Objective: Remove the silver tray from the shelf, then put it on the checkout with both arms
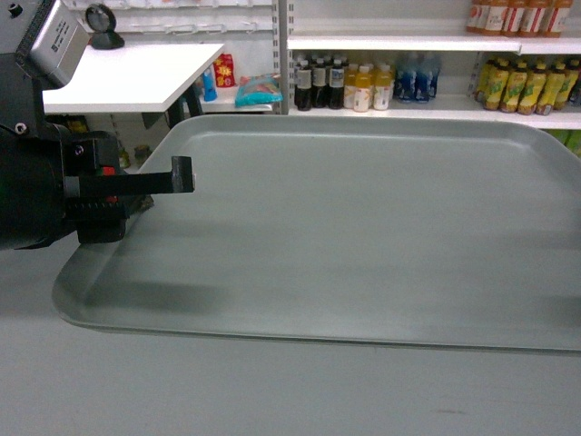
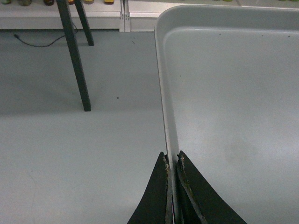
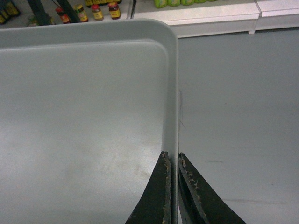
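Note:
The silver tray is a wide matte grey tray that fills most of the head view and hangs level above the grey floor. My left gripper is shut on its left rim, and the left wrist view shows both fingers pinching that thin rim. My right gripper is shut on the right rim; it is out of the head view. The shelf runs along the back, stocked with bottles. The checkout, a flat white top, stands at the back left.
Bottled drinks line the shelf boards behind the tray. Dark table legs stand on the grey floor left of the tray. A grey box camera sits on my left arm. More bottles show beyond the tray's far corner.

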Controlling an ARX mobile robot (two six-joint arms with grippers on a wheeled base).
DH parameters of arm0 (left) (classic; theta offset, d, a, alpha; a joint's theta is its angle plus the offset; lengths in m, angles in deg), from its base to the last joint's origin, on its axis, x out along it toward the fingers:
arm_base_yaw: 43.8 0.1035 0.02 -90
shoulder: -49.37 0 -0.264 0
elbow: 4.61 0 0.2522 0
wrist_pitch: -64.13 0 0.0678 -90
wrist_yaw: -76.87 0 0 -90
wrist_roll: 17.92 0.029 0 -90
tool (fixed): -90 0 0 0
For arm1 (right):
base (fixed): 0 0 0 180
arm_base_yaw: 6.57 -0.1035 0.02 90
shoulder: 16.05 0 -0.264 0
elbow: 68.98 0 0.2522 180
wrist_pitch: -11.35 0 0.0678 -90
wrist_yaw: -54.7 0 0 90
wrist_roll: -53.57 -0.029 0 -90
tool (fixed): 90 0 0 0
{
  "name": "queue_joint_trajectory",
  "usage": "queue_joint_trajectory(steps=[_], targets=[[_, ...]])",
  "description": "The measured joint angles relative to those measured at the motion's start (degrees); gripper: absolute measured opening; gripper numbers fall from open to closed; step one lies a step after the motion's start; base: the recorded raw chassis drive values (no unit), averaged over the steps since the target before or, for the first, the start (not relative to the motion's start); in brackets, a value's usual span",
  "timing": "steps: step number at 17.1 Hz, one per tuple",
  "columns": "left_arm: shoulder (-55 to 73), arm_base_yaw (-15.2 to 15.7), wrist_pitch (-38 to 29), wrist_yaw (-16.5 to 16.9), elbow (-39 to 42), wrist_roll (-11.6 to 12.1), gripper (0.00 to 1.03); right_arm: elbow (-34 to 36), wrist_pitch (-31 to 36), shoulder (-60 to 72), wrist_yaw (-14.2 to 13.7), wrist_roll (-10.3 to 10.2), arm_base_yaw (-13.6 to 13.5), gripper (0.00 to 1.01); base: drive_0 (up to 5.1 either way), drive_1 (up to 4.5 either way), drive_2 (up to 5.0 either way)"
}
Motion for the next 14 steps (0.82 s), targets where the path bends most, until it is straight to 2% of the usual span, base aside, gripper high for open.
queue_joint_trajectory(steps=[14], targets=[[0.02, 0.00, -0.22, 0.00, -0.02, 0.00, 0.03, 0.00, 0.35, -0.07, 0.00, 0.00, 0.00, 0.02, -5.0, 2.41, 2.4]])
